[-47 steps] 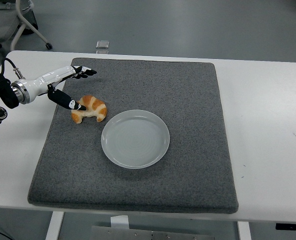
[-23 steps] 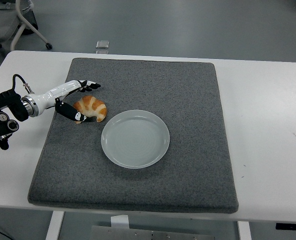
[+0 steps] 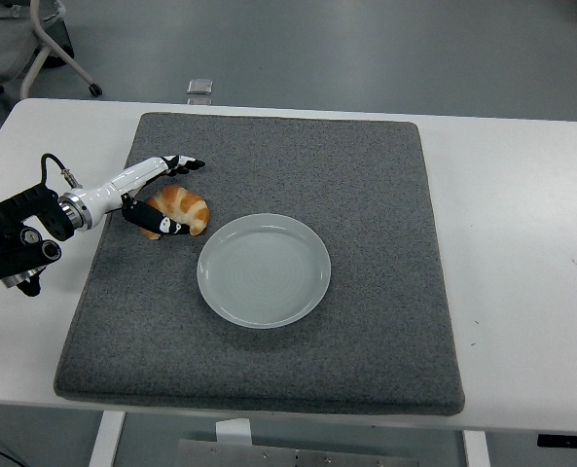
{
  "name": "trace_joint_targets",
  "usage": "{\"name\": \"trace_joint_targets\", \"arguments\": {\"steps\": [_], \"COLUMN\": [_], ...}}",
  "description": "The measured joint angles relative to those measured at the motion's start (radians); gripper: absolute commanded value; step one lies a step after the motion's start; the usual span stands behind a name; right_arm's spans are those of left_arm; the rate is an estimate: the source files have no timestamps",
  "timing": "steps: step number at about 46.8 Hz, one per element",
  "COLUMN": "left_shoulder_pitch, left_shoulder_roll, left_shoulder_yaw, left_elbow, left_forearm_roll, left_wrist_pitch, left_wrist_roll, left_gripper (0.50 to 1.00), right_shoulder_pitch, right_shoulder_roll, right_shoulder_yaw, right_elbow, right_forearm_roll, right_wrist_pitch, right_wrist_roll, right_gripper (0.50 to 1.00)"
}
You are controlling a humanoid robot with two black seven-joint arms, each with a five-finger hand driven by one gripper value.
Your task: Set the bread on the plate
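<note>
A white bench (image 3: 522, 195) carries a large grey mat (image 3: 366, 175), and a pale round plate (image 3: 264, 269) sits on the mat, near the mat's middle. The bread (image 3: 182, 207), a golden croissant with darker striped bands, lies on the mat just up and to the left of the plate, close to the rim but not on it; a narrow strip of grey shows between the two. The left robot hand (image 3: 162, 195) reaches in from the plate's far left, its white forearm shell crossing the mat's left edge. Its fingers (image 3: 185, 163) are spread and stretch over the far side of the bread, while the black thumb (image 3: 157, 223) runs along the bread's near side, so the pastry sits between thumb and fingers. The thumb looks to be touching the crust; whether the upper fingers press on it or merely hover above cannot be told from this angle, and the bread rests flat on the mat. Beyond the mat, up and left of the plate, a small grey object (image 3: 200, 88) sits at the bench's far edge, and chair legs with a castor (image 3: 94, 89) stand on the floor at the upper left.
</note>
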Motion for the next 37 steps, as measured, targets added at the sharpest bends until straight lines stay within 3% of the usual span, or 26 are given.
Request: {"name": "trace_joint_targets", "arguments": {"steps": [3, 5, 21, 37], "left_shoulder_pitch": [0.004, 0.005, -0.001, -0.006], "left_shoulder_roll": [0.001, 0.002, 0.017, 0.041], "left_shoulder_yaw": [0.000, 0.001, -0.034, -0.084], "left_elbow": [0.000, 0.000, -0.009, -0.006], "left_forearm_roll": [0.000, -0.002, -0.016, -0.014], "left_wrist_pitch": [0.000, -0.001, -0.004, 0.007], "left_wrist_roll": [-0.001, -0.002, -0.039, -0.046], "left_gripper": [0.570, 0.502, 0.500, 0.500], "right_shoulder_pitch": [0.000, 0.000, 0.000, 0.000], "right_shoulder_roll": [0.000, 0.000, 0.000, 0.000], "right_shoulder_yaw": [0.000, 0.000, 0.000, 0.000], "right_elbow": [0.000, 0.000, 0.000, 0.000], "right_forearm_roll": [0.000, 0.000, 0.000, 0.001], "right_wrist_pitch": [0.000, 0.000, 0.000, 0.000], "right_wrist_roll": [0.000, 0.000, 0.000, 0.000], "right_gripper": [0.930, 0.930, 0.930, 0.930]}}
